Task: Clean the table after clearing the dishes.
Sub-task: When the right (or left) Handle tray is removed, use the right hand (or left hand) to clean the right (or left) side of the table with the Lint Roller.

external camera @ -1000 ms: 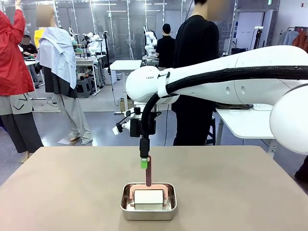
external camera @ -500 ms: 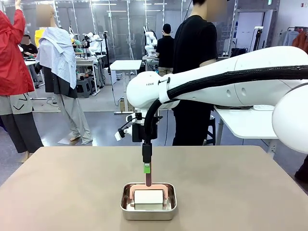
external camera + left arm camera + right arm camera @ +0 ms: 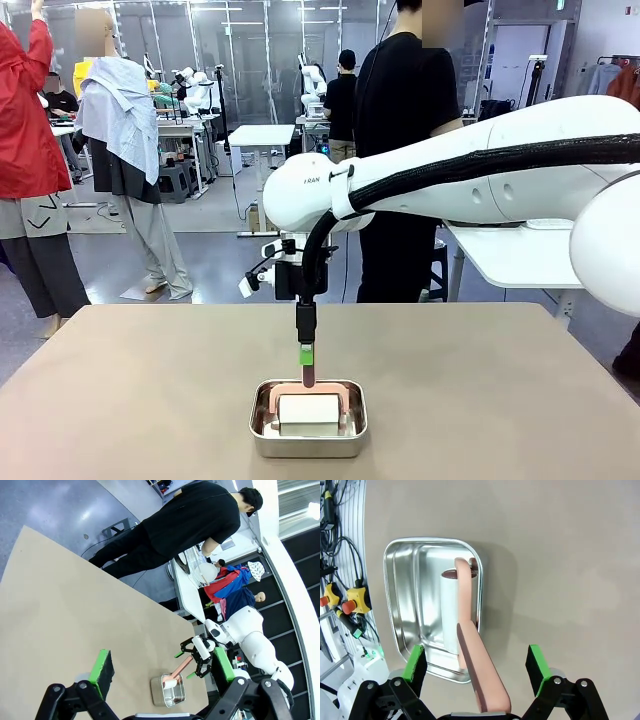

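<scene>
The beige table [image 3: 120, 400] bears a small steel pan [image 3: 308, 428] near its front edge, with a white roller [image 3: 309, 409] lying inside. The roller's pink handle [image 3: 308, 374] stands upright out of the pan. My right gripper [image 3: 306, 352] points straight down over that handle. In the right wrist view the right gripper [image 3: 476, 662] is open, its green pads [image 3: 415, 662] standing apart on either side of the pink handle [image 3: 480, 680] without touching it. My left gripper [image 3: 161, 666] is open and holds nothing, well above the table [image 3: 60, 610]. The dishes are out of view.
A person in black [image 3: 405, 150] stands at the table's far edge. A white-topped table [image 3: 500, 255] sits behind on the right. Wide bare tabletop lies left and right of the pan [image 3: 400, 605].
My right gripper has come down and shifted slightly right, so its fingertips now reach well down the pink handle. The pan and roller have not moved.
</scene>
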